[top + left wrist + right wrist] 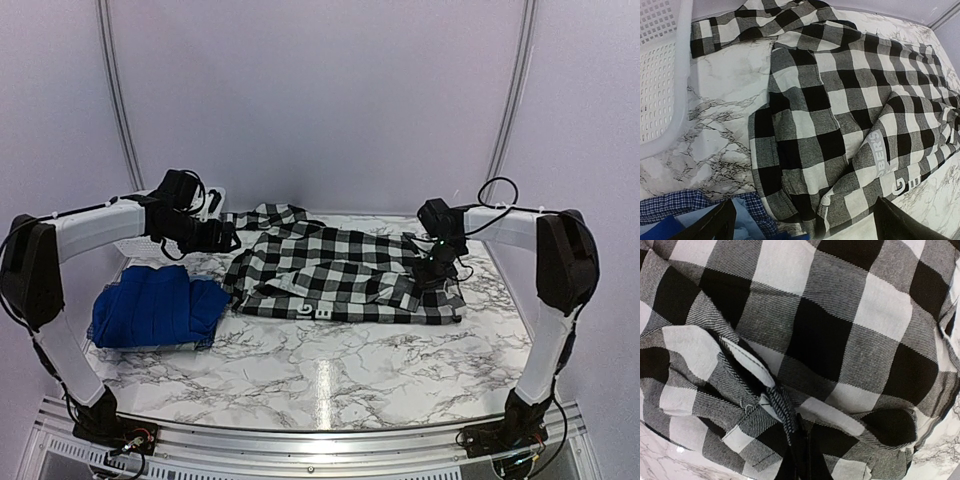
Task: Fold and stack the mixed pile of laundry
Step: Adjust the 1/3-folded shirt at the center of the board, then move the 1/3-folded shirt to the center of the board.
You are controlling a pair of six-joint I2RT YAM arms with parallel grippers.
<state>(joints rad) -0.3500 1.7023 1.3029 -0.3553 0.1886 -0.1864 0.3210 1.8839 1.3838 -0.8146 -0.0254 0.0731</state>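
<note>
Though spread flat, the flannel shirt [340,272] puckers.

Soft, even light falls from above, bright but not harsh, leaving only faint shadows on the counter [330,350] under the arms. A pale streak of glare runs along its near middle. The overhead view is slightly soft, and the wall seams [113,100] bow outward toward the edges. In the left wrist view the flannel shirt [840,110] is crisp, while the left tool [802,227] shows only as dark, soft-edged shapes at the bottom. The right wrist view resolves the weave sharply; the right tool [801,462] is a dark, unfocused wedge.
</note>
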